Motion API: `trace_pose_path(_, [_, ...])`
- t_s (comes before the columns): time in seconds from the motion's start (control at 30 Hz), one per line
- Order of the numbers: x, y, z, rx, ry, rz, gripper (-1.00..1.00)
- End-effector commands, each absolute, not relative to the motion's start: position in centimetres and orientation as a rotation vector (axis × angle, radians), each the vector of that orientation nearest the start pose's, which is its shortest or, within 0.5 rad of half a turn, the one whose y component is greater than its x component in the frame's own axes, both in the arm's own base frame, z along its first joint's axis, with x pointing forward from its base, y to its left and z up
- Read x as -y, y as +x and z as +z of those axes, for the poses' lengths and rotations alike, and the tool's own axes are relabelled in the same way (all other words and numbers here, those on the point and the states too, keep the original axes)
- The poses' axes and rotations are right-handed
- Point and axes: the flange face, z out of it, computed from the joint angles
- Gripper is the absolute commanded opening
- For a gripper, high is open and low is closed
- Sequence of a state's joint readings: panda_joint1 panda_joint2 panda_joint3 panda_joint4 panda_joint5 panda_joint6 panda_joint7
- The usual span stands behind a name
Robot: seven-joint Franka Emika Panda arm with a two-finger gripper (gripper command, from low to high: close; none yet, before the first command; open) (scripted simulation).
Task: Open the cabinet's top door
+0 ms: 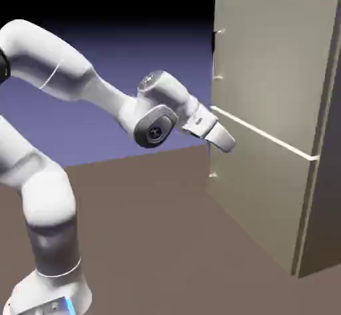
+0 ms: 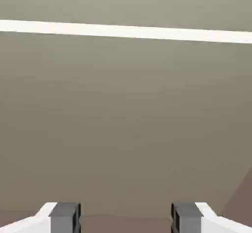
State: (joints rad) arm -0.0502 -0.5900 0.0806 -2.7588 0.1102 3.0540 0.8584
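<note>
Needs raising toward twelve o'clock in the exterior view, pincer (image 2: 126,218) spread and empty, to reach the upright handle (image 1: 214,46) of the top door (image 1: 276,64).

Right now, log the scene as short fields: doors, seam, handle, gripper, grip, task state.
top door: shut, beige
lower door: shut, beige
seam: pale, between the doors
handle: at the top door's edge on the exterior view's left
gripper: open, facing the doors, low of the handle
grip: nothing between the fingertips
task state: top door not yet opened
</note>
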Motion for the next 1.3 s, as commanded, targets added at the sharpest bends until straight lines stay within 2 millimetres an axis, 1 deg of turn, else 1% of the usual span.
trace_pose_path(0.0, [-0.6, 39.6, 50.6, -1.195, -2.194, -1.09, 0.0])
trace_pose_path(0.17, [-1.6, 39.9, 56.5, -1.426, -1.779, -1.09, 0.0])
trace_pose_path(0.37, [-4.0, 39.5, 62.6, -1.569, -1.295, -0.996, 0.0])
trace_pose_path(0.53, [-6.9, 39.0, 66.3, -1.608, -0.932, -0.851, 0.0])
trace_pose_path(0.67, [-9.8, 38.7, 68.3, -1.606, -0.673, -0.7, 0.0])
trace_pose_path(0.83, [-13.8, 38.7, 69.5, -1.583, -0.386, -0.477, 0.0])
trace_pose_path(0.97, [-17.2, 39.1, 69.2, -1.557, -0.178, -0.279, 0.0])
trace_pose_path(1.1, [-20.6, 39.8, 68.0, -1.533, 0.018, -0.069, 0.0])
trace_pose_path(1.27, [-24.7, 41.4, 65.1, -1.506, 0.261, 0.201, 0.0])
